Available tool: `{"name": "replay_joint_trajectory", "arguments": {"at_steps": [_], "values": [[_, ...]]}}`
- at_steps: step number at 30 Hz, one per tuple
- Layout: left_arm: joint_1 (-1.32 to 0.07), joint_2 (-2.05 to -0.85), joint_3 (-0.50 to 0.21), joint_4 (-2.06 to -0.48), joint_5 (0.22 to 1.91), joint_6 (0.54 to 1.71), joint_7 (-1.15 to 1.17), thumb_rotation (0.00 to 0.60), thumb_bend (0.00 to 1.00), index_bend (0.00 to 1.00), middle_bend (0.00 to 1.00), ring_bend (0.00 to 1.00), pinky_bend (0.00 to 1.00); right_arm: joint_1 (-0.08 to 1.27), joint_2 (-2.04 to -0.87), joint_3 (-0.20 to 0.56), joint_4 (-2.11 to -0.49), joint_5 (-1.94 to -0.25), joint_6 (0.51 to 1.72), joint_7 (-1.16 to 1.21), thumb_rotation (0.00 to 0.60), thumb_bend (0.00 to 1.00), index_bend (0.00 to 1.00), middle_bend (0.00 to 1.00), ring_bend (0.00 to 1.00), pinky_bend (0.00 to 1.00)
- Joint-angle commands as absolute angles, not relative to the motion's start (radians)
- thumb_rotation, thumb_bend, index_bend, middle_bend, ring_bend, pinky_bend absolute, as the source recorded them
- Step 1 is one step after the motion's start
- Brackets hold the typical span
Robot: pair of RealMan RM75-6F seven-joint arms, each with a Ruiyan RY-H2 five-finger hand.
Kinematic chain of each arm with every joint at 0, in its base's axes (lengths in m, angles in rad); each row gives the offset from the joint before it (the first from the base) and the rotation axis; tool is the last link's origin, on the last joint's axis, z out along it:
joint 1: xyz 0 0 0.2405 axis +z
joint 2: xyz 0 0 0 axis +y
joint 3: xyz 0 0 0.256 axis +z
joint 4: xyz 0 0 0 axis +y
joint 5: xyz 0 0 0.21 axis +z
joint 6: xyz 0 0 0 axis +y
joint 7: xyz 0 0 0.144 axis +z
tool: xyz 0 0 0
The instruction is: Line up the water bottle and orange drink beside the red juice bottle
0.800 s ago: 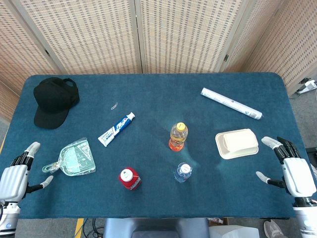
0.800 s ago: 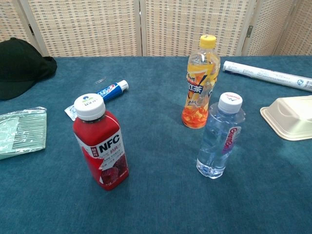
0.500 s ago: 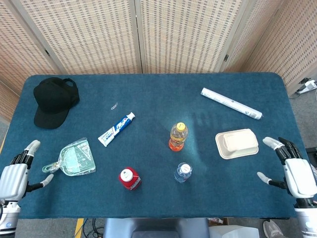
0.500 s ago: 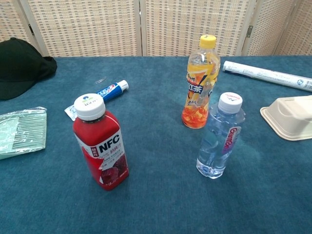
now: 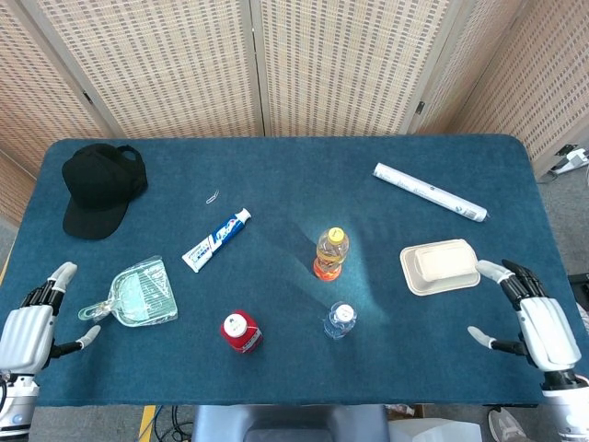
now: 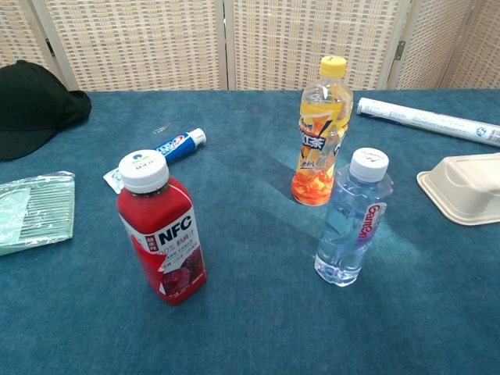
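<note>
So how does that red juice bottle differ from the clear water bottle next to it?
The red juice bottle is squat and broad, filled with dark red juice; the water bottle is slimmer, with clear contents. The juice bottle's label reads NFC in big black letters, while the water bottle carries a narrow pink label. Both stand upright on the blue table with white caps, untouched by either robot hand.

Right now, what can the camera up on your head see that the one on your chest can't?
Only the head view shows my left hand and right hand, both open at the table's near corners, plus the whole dustpan.

Only the chest view shows the bottle labels, like NFC on the red juice bottle.

Both show the orange drink, the water bottle, the toothpaste, the black cap, the white box and the white roll.
</note>
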State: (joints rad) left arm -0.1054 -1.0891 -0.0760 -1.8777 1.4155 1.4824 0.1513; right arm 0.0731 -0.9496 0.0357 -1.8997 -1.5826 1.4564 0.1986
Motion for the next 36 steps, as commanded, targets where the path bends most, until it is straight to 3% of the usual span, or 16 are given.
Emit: {"name": "replay_joint_trajectory", "arguments": {"at_steps": [1, 13, 19, 23, 36], "values": [[-0.105, -1.089, -0.075, -1.878, 1.415, 1.480, 0.152, 0.600, 0.15, 0.13, 0.08, 0.17, 0.18, 0.093, -0.944, 0.027, -1.909, -1.601, 1.426, 0.231, 0.600, 0.12, 0.20, 0.20, 0.07, 0.11], [-0.102, -1.084, -0.072, -1.881, 1.414, 1.481, 0.151, 0.600, 0.15, 0.13, 0.08, 0.17, 0.18, 0.219, -0.943, 0.012, -1.941, -1.623, 1.222, 0.319, 0.600, 0.12, 0.20, 0.21, 0.08, 0.17], [-0.099, -1.080, -0.069, -1.883, 1.419, 1.484, 0.149, 0.600, 0.15, 0.13, 0.08, 0.17, 0.18, 0.326, -0.951, 0.032, -1.960, -1.564, 1.059, 0.384, 0.600, 0.11, 0.20, 0.23, 0.09, 0.21], [-0.097, -1.076, -0.068, -1.883, 1.423, 1.488, 0.145, 0.600, 0.15, 0.13, 0.08, 0.17, 0.18, 0.378, -0.958, 0.047, -1.960, -1.537, 0.990, 0.427, 0.600, 0.11, 0.25, 0.24, 0.10, 0.23], [-0.092, -1.065, -0.065, -1.892, 1.434, 1.495, 0.144, 0.600, 0.15, 0.13, 0.08, 0.17, 0.18, 0.497, -0.996, 0.072, -1.946, -1.465, 0.841, 0.439, 0.600, 0.11, 0.30, 0.24, 0.10, 0.23]]}}
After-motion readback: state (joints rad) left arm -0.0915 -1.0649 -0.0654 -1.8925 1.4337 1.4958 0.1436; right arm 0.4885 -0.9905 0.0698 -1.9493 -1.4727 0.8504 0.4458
